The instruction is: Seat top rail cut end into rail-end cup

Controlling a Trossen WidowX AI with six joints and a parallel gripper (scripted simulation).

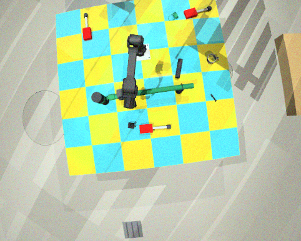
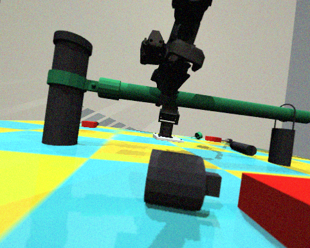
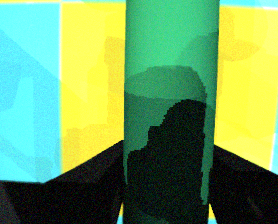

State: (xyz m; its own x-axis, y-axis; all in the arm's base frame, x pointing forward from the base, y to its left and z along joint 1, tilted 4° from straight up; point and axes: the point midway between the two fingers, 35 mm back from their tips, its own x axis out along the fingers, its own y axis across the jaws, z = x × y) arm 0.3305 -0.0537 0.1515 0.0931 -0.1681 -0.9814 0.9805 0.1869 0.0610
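The green top rail (image 1: 162, 88) (image 2: 225, 104) (image 3: 170, 50) runs level from the loop cap on the small dark post (image 1: 178, 91) (image 2: 281, 146) to the big dark post (image 1: 98, 97) (image 2: 64, 106). Its left end sits inside the green rail-end cup (image 2: 109, 87). The cup hangs on the green brace band (image 2: 64, 78), which sits high on the post just under the cap. My gripper (image 1: 129, 95) (image 2: 167, 96) (image 3: 164, 149) comes from above at mid-rail, its dark fingers shut on the rail on both sides.
A small dark block (image 1: 132, 125) (image 2: 177, 180) and a red-headed tool (image 1: 146, 128) (image 2: 276, 205) lie in front of the rail. Two more red tools (image 1: 87, 32) (image 1: 190, 13), a dark cylinder (image 1: 178, 68) and a metal ring (image 1: 212, 58) lie behind. A wooden box (image 1: 290, 72) stands off the mat.
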